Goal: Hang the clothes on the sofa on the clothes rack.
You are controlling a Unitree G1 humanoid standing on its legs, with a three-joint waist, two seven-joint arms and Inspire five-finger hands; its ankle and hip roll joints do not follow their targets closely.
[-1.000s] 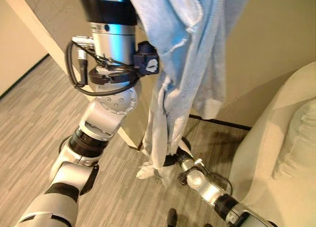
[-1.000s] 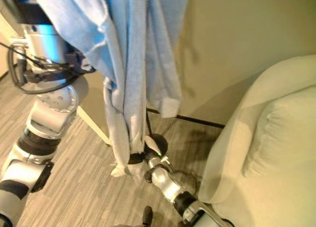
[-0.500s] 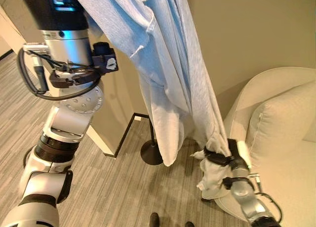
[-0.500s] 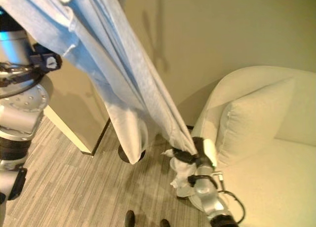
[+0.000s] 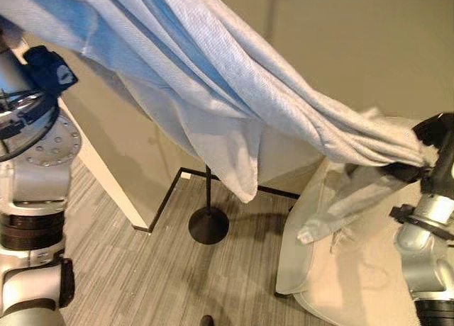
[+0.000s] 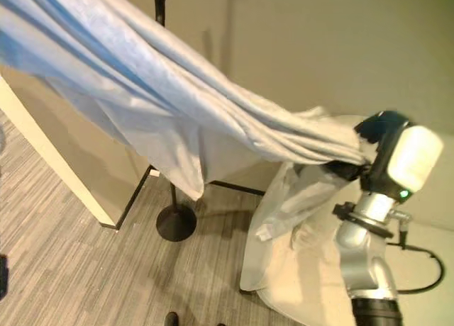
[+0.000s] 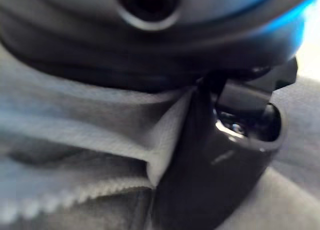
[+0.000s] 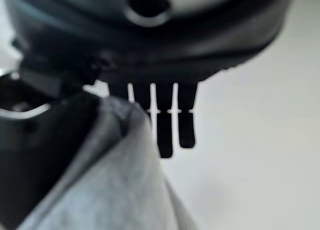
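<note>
I've got the pale blue garment (image 5: 213, 92) stretched across in front of the rack pole (image 5: 208, 198), my right hand (image 6: 369, 145) clamped on its bunched end above the sofa (image 5: 340, 269). My left hand (image 7: 220, 155) has its thumb pinching the cloth at the other end.

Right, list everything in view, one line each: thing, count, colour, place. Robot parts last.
garment: one, pale grey-blue, stretched in the air between the two hands, one end hanging loose by the sofa.
clothes rack: one, black pole on a round base, behind the garment.
sofa: one, cream, right side.
floor: grey striped carpet.
wall: beige.
left hand: dark, curled on the garment.
right hand: dark, pinching the garment's other end.
</note>
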